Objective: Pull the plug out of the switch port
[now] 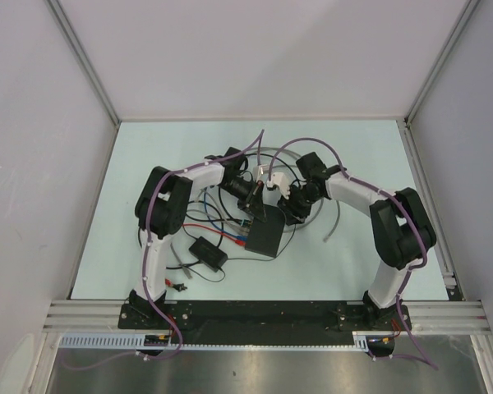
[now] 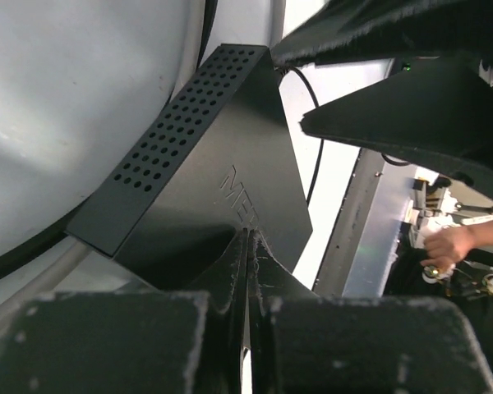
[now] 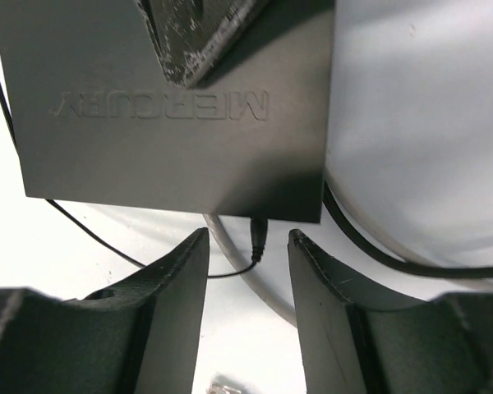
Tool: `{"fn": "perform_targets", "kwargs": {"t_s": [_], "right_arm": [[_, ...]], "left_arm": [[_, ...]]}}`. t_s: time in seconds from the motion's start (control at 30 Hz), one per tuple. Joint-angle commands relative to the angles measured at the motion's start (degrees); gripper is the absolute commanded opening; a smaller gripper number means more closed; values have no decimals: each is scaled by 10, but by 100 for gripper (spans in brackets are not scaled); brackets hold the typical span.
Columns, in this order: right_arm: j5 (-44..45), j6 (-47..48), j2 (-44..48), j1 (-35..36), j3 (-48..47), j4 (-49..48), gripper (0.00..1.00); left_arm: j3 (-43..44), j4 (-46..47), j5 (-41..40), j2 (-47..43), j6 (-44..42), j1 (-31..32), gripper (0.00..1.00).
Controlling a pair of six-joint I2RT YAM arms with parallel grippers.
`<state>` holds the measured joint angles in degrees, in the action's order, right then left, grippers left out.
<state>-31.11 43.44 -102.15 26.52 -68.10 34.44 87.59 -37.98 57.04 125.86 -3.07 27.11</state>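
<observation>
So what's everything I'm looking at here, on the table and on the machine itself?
switch box: one, dark grey, table's middle, lettered MERCURY
plug: one, black, in the switch box's edge, thin black wire trailing
small box: one, black, left of the switch box
thin wires: a few, red, blue and black, by the small box
thick cable: one, grey, right of the switch box
table: one, pale, under everything
arms: two, white and black, near edge
left pincer: one, black, shut, tips on the switch box's top
right pincer: one, black, open, either side of the plug
</observation>
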Motion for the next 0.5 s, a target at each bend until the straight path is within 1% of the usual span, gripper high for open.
{"fn": "perform_targets", "kwargs": {"t_s": [0.0,0.27,0.43,0.47], "right_arm": [[3,22,-4,8,4,-22,46],[35,36,-17,20,7,-36,40],[62,28,-20,23,16,-63,39],[62,22,-20,23,17,-68,37]], "left_arm": [[-4,-3,-106,40,-47,-5,0],[-4,-4,-116,43,-48,-5,0],[-3,-3,-119,42,-51,-6,0],[-3,-4,-121,42,-51,-6,0]]}}
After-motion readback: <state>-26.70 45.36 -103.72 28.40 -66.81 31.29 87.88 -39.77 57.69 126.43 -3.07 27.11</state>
